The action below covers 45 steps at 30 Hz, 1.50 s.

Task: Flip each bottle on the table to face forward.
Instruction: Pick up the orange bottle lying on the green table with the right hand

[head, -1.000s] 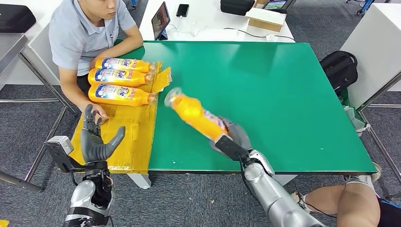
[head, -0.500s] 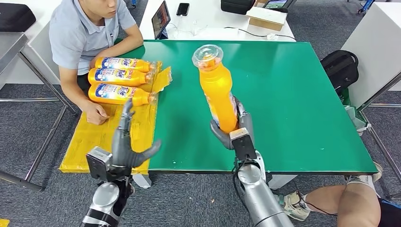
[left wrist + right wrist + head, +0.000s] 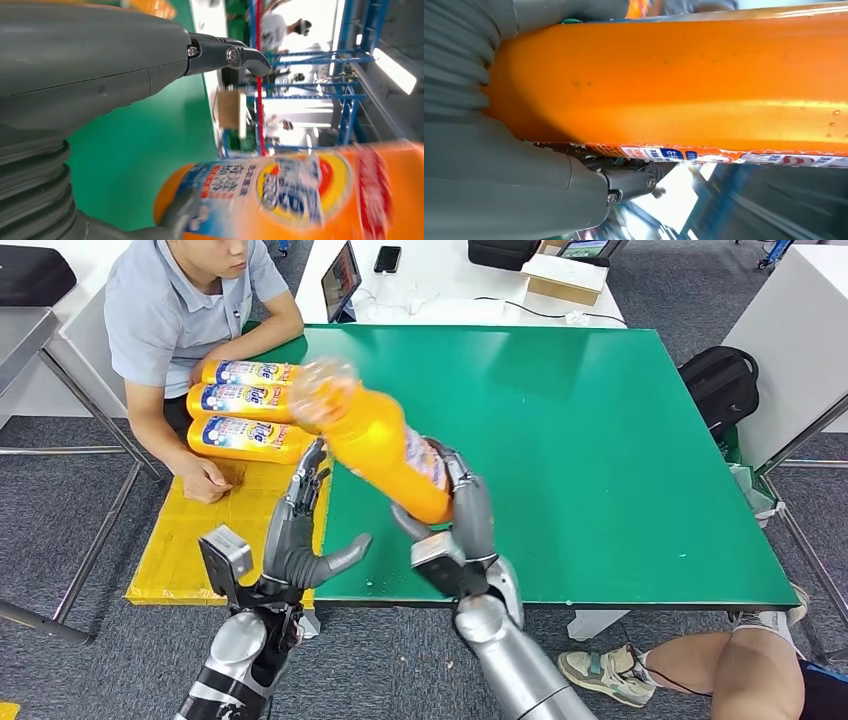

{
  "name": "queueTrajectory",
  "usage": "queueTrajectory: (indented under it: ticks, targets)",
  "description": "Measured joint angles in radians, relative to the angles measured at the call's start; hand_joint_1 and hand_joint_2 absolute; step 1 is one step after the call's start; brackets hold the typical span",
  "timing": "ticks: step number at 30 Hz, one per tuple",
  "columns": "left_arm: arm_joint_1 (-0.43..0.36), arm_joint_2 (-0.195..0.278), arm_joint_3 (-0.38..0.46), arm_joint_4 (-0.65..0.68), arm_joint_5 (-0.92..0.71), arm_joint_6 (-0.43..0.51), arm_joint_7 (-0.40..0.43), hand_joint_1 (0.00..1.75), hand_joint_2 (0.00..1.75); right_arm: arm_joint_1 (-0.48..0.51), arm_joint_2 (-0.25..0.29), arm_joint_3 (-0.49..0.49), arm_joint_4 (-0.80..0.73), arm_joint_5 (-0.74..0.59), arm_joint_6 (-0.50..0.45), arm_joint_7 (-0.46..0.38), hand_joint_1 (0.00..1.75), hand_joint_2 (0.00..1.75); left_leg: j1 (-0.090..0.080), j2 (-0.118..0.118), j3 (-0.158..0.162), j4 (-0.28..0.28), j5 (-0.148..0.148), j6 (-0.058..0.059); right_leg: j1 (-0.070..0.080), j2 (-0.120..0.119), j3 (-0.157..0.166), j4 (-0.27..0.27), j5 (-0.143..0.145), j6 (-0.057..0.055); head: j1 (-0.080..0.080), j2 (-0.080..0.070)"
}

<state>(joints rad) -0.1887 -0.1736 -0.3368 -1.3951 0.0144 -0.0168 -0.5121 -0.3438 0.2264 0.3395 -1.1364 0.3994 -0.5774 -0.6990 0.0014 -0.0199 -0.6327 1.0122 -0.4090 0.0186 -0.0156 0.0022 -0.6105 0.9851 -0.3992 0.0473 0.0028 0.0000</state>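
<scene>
Currently, three orange bottles (image 3: pixel 245 400) lie side by side on yellow sheeting (image 3: pixel 240 530) at the green bench's (image 3: pixel 600 440) far-left corner, directly in front of a seated person (image 3: pixel 175 320). Right hand (image 3: pixel 460 520) grasps the base end of a fourth orange bottle (image 3: pixel 380 445), held above the bench and tilted with its cap toward those three. Left hand (image 3: pixel 300 535) is released, fingers spread, just beside the held bottle.

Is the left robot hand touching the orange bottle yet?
Apart. The head view shows green table between the open left robot hand and the orange bottle, which the right robot hand grips.
</scene>
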Motion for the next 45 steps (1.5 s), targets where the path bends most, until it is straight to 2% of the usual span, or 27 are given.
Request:
queueTrajectory:
  ticks: [3,9,14,24,36,41,45]
  targets:
    - [-0.022,-0.009,-0.002,0.009,0.116,-0.044,0.038,0.0,1.75,-0.01,0.0,0.074,0.018,0.032,-0.096,0.0,1.75,1.75,0.0,0.0,0.0,0.0,0.0,0.0,0.0,0.0,0.0,0.0,0.0,0.0,0.0,0.0]
    - [-0.023,-0.008,0.001,0.003,0.269,-0.112,0.07,0.0,1.75,-0.014,-0.009,0.137,0.053,0.075,-0.118,0.0,1.75,1.75,0.0,0.0,0.0,0.0,0.0,0.0,0.0,0.0,0.0,0.0,0.0,0.0,0.0,0.0]
    - [0.005,-0.004,0.002,-0.038,0.28,-0.122,0.056,0.0,1.75,-0.023,-0.013,0.16,0.094,0.067,-0.118,0.0,1.75,1.75,0.0,0.001,0.0,0.0,0.0,0.0,0.0,0.0,0.0,0.0,0.0,0.0,0.0,0.0]
    - [0.032,0.003,-0.013,-0.147,0.255,-0.167,-0.022,0.0,1.75,-0.029,-0.021,0.215,0.202,-0.023,-0.105,0.0,1.75,1.75,0.0,0.0,0.0,0.0,0.0,0.0,0.0,0.0,0.0,0.0,0.0,0.0,0.0,0.0]
    - [0.056,0.012,-0.029,-0.18,0.274,-0.182,-0.005,0.0,1.75,-0.031,-0.029,0.217,0.226,0.021,-0.118,0.0,1.75,1.75,0.0,0.0,0.0,0.0,0.0,0.0,0.0,0.0,-0.001,0.0,0.0,0.0,0.0,0.0]
    - [0.052,0.015,-0.031,-0.173,0.281,-0.163,0.067,0.0,1.75,-0.03,-0.027,0.202,0.227,0.117,-0.12,0.001,1.75,1.75,0.0,0.0,0.0,0.0,0.0,0.0,0.0,0.0,-0.001,0.0,0.0,0.0,0.0,0.0]
    - [0.046,0.017,-0.038,-0.15,0.278,-0.144,0.085,0.0,1.75,-0.029,-0.017,0.187,0.226,0.163,-0.12,0.001,1.75,1.75,0.0,0.001,0.0,0.0,0.0,0.0,0.0,0.0,-0.001,0.0,0.0,0.0,0.0,0.0]
